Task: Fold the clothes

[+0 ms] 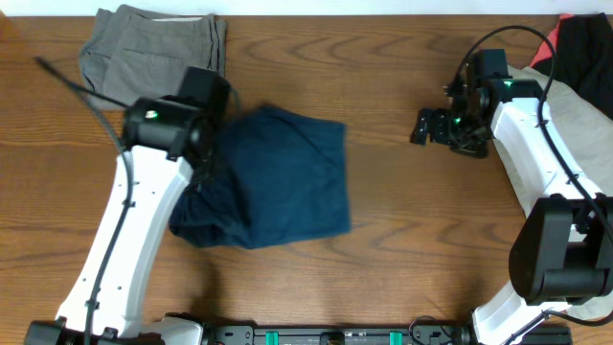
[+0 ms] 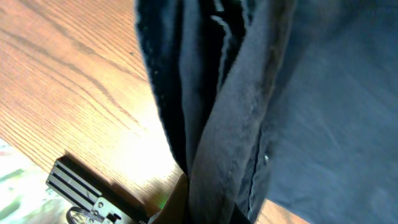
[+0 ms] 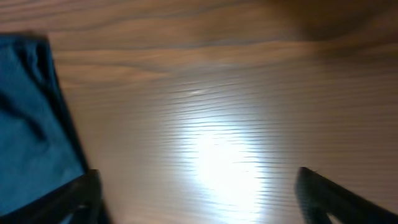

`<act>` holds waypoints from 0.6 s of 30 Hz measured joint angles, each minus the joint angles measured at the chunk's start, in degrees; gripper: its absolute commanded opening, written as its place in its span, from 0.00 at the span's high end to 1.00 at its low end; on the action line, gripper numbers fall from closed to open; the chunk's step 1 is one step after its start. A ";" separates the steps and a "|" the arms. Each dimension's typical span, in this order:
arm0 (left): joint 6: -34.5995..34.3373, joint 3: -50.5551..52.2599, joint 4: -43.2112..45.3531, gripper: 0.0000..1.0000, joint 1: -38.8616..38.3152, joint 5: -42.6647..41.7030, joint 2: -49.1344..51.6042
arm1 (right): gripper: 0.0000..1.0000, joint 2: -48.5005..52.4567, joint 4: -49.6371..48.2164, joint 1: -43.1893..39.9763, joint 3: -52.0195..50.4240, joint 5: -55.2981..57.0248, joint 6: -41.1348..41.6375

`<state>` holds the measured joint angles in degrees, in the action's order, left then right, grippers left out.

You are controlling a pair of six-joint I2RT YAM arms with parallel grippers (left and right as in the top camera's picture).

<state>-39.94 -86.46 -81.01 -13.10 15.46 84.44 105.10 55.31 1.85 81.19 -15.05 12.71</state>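
My left claw pinches a bunched edge of the navy garment, which is soft, light and floppy and lies mid-table. My right claw hangs spread, well apart. I'd take hold of a free corner, since anything unheld will sag.

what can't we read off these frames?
1. Left gripper: overhead, hidden under its own wrist; left wrist view, the blue garment covers the fingers, so grip unconfirmed.
2. Blue garment's left edge: overhead, under the left arm.
3. Clothes pile at far right: overhead, cut by the frame edge and crossed by the right arm.
4. Right wrist view: blurred, fingers only dark smears.
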 measured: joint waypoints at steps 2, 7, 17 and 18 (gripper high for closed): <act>0.48 0.00 -0.11 0.94 1.03 0.13 -0.35 | 0.38 0.00 -0.52 1.29 -0.46 -3.08 0.26; 1.22 0.00 -1.03 0.94 1.33 0.17 -0.33 | 0.63 0.00 -6.03 7.32 -3.30 -6.60 0.52; 1.27 0.00 -1.75 0.94 1.33 0.17 -0.33 | 0.80 0.33 -23.78 22.38 -9.18 -7.58 6.01; 1.33 0.00 -1.90 0.94 1.33 0.20 -0.33 | 0.81 0.48 -24.41 23.17 -9.25 -7.34 6.73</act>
<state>-38.61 -86.46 -82.91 -11.77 15.66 84.12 105.58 30.89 25.02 71.94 -22.39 19.44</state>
